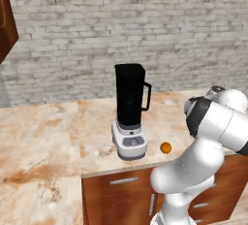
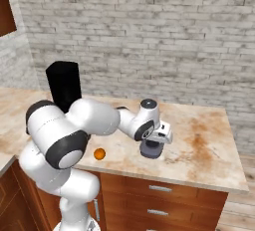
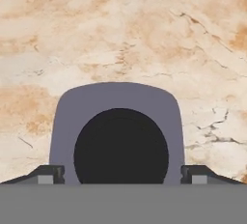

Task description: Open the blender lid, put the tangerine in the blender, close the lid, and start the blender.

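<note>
The blender (image 1: 130,104), a tall black jar with a side handle on a light grey base, stands near the counter's front edge, and its top is uncovered. The jar also shows behind my arm (image 2: 63,86). The tangerine (image 1: 165,147) lies on the counter to the right of the base, small and orange (image 2: 99,154). The blender lid (image 2: 150,152), grey with a round dark knob, rests flat on the counter further right. My gripper (image 2: 152,144) hovers just over it, pointing down. In the hand view the lid (image 3: 116,95) lies between my gripper's (image 3: 120,175) spread fingertips (image 3: 48,175); the gripper is open.
The marble counter (image 2: 209,145) runs along a brick wall and ends at the right. A second stretch of counter (image 1: 34,146) extends left of the blender. Wooden drawers (image 2: 159,195) sit below the front edge. A wooden cabinet (image 1: 6,20) hangs at the upper left.
</note>
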